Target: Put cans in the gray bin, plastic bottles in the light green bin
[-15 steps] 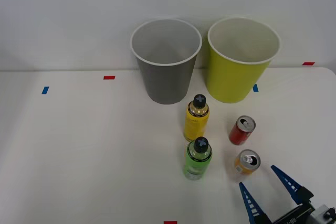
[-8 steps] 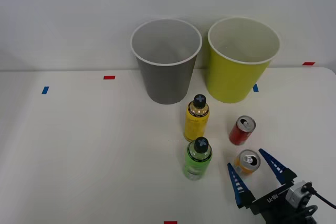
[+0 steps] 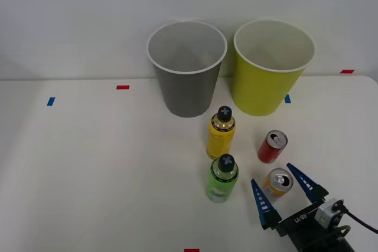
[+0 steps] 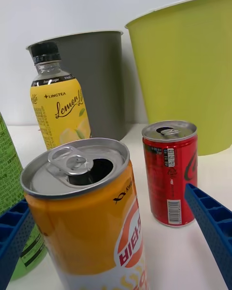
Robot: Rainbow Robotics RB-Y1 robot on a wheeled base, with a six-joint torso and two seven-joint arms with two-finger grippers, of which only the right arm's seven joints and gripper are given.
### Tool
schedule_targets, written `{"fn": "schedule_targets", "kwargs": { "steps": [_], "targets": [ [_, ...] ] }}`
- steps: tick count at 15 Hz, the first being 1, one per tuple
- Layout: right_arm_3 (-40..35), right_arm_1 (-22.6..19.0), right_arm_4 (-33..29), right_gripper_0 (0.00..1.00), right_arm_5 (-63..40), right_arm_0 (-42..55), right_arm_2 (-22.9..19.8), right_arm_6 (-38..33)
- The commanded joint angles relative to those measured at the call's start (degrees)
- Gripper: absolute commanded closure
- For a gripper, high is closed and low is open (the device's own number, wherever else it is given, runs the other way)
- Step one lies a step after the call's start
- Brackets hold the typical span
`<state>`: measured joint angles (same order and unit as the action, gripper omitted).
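Note:
The orange can (image 3: 278, 182) (image 4: 87, 212) stands upright at the front right of the table, between the open blue fingers of my right gripper (image 3: 276, 185) (image 4: 116, 251); the fingers flank it without visibly touching. Just behind it is the red can (image 3: 271, 146) (image 4: 170, 172). The green bottle (image 3: 222, 177) (image 4: 12, 198) stands left of the orange can, with the yellow bottle (image 3: 221, 133) (image 4: 59, 108) behind it. At the back are the gray bin (image 3: 187, 69) (image 4: 99, 77) and, to its right, the light green bin (image 3: 270, 68) (image 4: 188, 72), both upright.
The white table (image 3: 88, 163) is bare on its left half. Red and blue tape marks (image 3: 123, 87) lie along the back edge and the front edge. A white wall rises behind the bins.
My right gripper has moved forward from the table's front edge until its open fingers stand on either side of the orange can. Cans, bottles and bins have not moved.

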<state>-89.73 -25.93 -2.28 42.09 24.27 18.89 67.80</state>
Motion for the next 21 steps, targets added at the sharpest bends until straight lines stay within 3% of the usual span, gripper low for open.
{"fn": "schedule_targets", "kwargs": {
  "steps": [1, 2, 3, 13, 21],
  "targets": [
    [-0.01, 0.01, 0.09, 0.76, 0.01, 0.08, 0.01, 1.28],
    [-0.01, 0.01, 0.35, 0.99, 0.01, 0.08, 0.01, 1.46],
    [-0.01, 0.01, 0.79, 1.0, 0.01, 0.08, 0.18, 1.72],
    [-0.01, -0.61, 3.6, 1.0, 1.94, 1.4, 0.62, 3.04],
    [-9.41, -7.82, 7.82, 1.0, 2.56, 6.76, -1.57, 1.98]
  ]
}}
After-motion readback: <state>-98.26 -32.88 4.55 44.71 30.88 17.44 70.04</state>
